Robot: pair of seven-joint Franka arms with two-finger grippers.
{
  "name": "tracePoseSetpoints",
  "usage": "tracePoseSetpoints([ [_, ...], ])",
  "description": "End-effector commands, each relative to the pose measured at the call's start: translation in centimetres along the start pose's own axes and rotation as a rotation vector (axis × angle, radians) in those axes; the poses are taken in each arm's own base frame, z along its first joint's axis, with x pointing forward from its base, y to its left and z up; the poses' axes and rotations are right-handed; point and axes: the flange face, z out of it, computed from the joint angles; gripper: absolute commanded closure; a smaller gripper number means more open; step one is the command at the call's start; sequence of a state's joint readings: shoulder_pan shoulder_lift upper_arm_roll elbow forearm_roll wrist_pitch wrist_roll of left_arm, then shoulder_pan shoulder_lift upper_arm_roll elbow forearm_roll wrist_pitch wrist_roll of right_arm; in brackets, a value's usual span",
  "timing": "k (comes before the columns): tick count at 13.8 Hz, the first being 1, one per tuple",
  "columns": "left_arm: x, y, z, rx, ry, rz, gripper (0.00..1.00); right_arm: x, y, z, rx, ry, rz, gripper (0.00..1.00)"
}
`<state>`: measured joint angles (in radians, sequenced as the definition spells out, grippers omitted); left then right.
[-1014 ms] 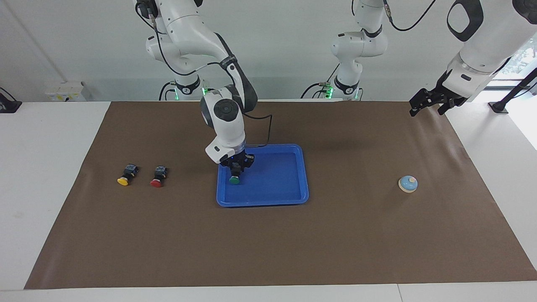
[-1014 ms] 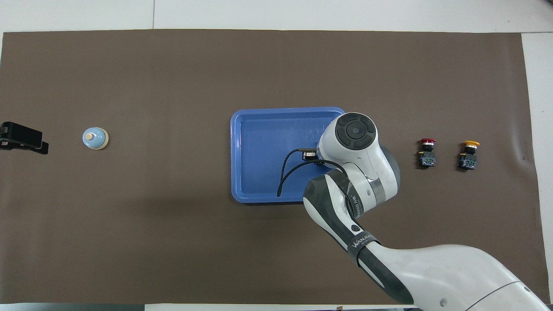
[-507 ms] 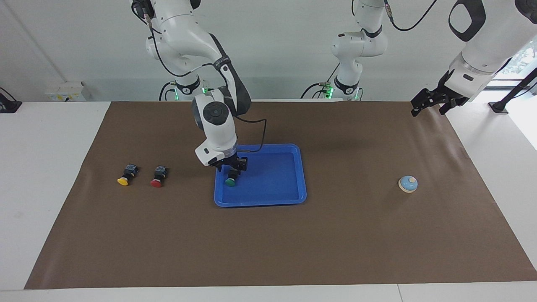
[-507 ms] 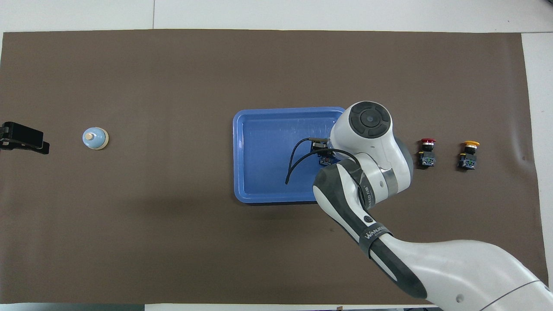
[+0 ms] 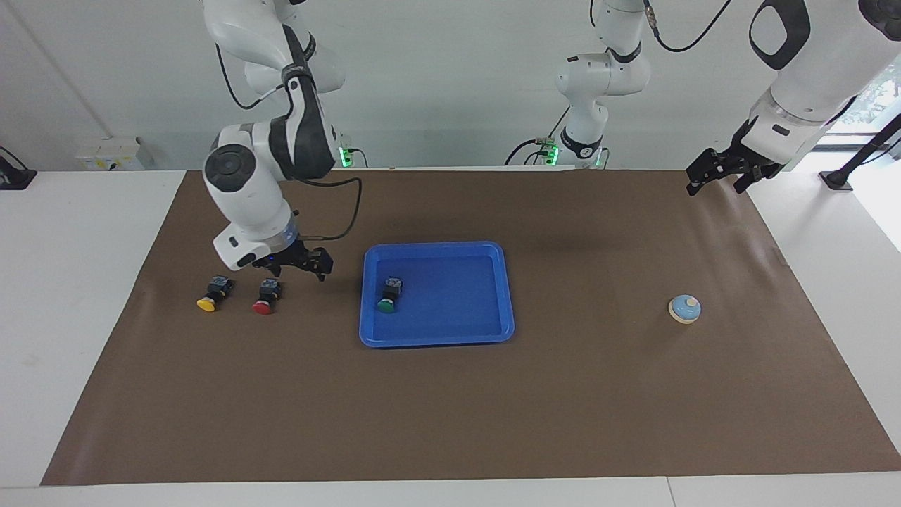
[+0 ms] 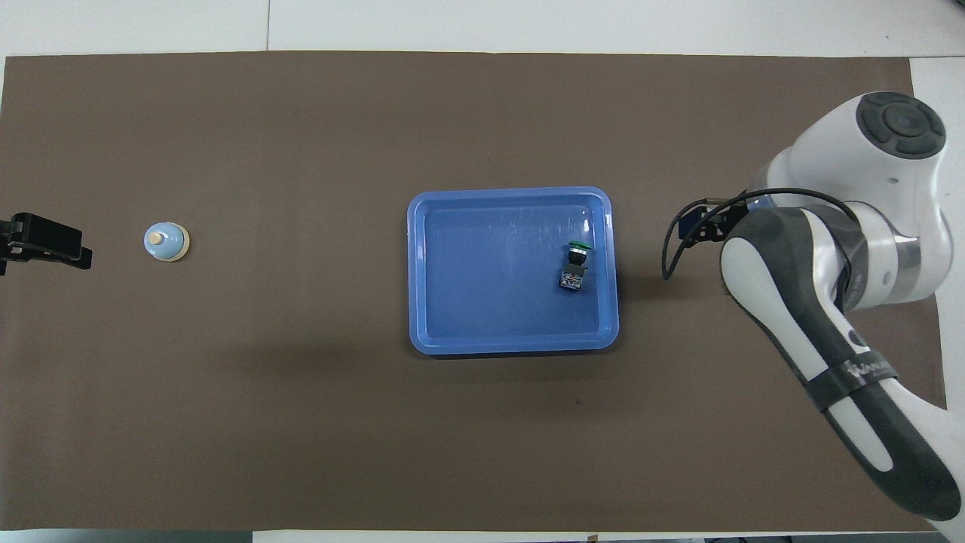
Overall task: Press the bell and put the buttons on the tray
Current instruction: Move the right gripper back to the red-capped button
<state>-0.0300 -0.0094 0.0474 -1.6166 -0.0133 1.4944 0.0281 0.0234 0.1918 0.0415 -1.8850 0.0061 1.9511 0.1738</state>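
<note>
Lying on its side in the blue tray (image 5: 436,334), at the end toward the right arm, the green button (image 5: 388,296) is free of any fingers in the facing view. The right gripper (image 5: 304,263) hangs over the brown mat (image 5: 450,408) between the tray and the red button (image 5: 266,296), its fingers spread apart and holding nothing. The yellow button (image 5: 213,293) lies just beside the red one, farther toward the right arm's end of the bench. The bell (image 5: 684,308) stands well apart toward the left arm's end. The left gripper (image 5: 725,172) waits high over the mat's left end, fingers parted and empty.

From overhead, the green button (image 6: 576,266) rests in the tray (image 6: 513,343) with its cap pointing away from the robots. The right arm hides the red and yellow buttons, and its sleeve carries lettering too slanted to read fully. The bell (image 6: 166,241) sits near the left gripper (image 6: 45,241).
</note>
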Motion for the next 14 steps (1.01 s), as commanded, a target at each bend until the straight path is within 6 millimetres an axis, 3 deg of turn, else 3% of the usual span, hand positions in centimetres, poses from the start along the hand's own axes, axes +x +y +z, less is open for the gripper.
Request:
tracePoseSetpoints([
  [1, 0.0, 0.1, 0.1, 0.004, 0.001, 0.000, 0.00, -1.2, 4.5, 2.6, -0.007, -0.007, -0.017, 0.00],
  [6, -0.1, -0.3, 0.0, 0.003, -0.001, -0.009, 0.00, -3.9, 10.2, 8.0, -0.004, 0.112, -0.015, 0.00],
  [11, -0.1, -0.4, 0.0, 0.003, -0.001, -0.011, 0.00, -3.7, 9.1, 8.3, 0.002, 0.168, 0.000, 0.00],
  [14, -0.1, -0.3, 0.1, 0.004, -0.002, -0.010, 0.00, -3.6, 8.2, 9.6, 0.004, 0.171, -0.011, 0.00],
])
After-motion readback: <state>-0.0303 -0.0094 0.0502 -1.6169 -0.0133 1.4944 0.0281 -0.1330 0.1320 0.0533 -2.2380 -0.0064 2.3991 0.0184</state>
